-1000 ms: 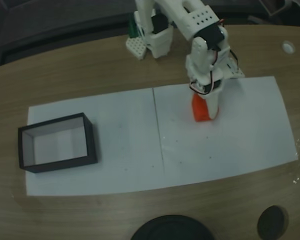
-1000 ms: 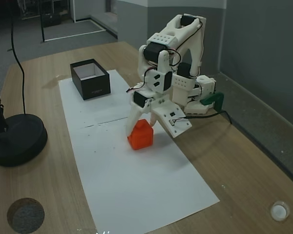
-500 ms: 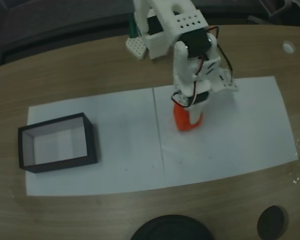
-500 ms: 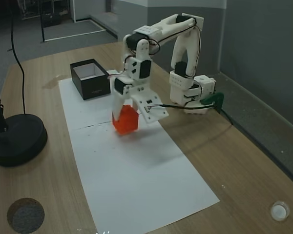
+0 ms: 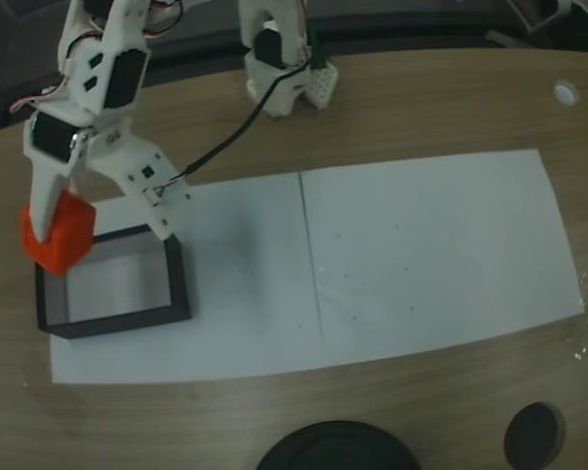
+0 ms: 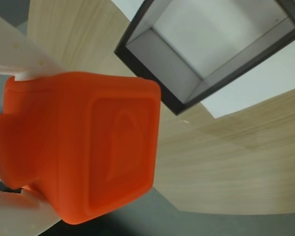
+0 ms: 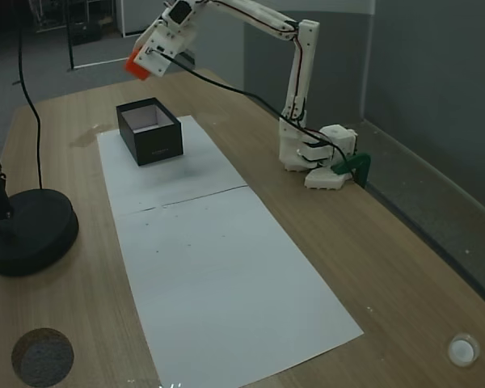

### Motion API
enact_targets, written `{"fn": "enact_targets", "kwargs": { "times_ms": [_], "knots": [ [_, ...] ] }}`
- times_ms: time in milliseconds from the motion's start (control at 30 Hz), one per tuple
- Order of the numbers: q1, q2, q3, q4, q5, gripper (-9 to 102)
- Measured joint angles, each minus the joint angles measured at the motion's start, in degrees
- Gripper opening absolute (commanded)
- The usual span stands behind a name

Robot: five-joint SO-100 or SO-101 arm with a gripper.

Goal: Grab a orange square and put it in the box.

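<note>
1. Since the earlier pictures the arm has swung all the way across the white paper (image 5: pixel 421 245), from about the middle seam over to the box end, and it's lifted the orange square (image 5: pixel 59 232) way up with it.
2. Gripper (image 5: pixel 73 230) is clamped on the orange square, with one white finger (image 5: pixel 47 191) against its side in a fixed view. Up close in the wrist view the block (image 6: pixel 78 147) is wedged between the two white fingers (image 6: pixel 14 54).
3. Orange square is in the air, not touching anything but the fingers. In a fixed view it overlaps the top left corner of the box (image 5: pixel 176 284); in the other fixed view it hangs (image 7: pixel 137 63) high above and a bit behind the box (image 7: pixel 153 145).
4. Box sits at one end of the paper, open top, pale inside, nothing in it. Wrist view looks down into it (image 6: pixel 157 73) past the block.
5. Arm base (image 7: pixel 319 158) is on the wooden table (image 7: pixel 388 259), stretched out long toward the box.
6. Round black stand base (image 7: pixel 28 230) sits off the paper on the table.
</note>
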Motion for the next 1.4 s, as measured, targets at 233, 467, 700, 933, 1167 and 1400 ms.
{"fn": "enact_targets", "kwargs": {
  "times_ms": [233, 467, 700, 933, 1167, 1400],
  "knots": [
    [1.9, -10.7, -2.5, 0.0, 0.0, 12],
    [1.6, -17.2, -2.5, 0.0, 0.0, 12],
    [1.2, -22.1, -2.5, 0.0, 2.9, 27],
    [1.4, -22.1, -2.5, 0.0, 6.2, 36],
    [0.3, -20.6, -2.6, 3.3, 6.2, 20],
    [-11.5, -7.3, -2.6, 16.8, 7.6, 3]
  ]
}}
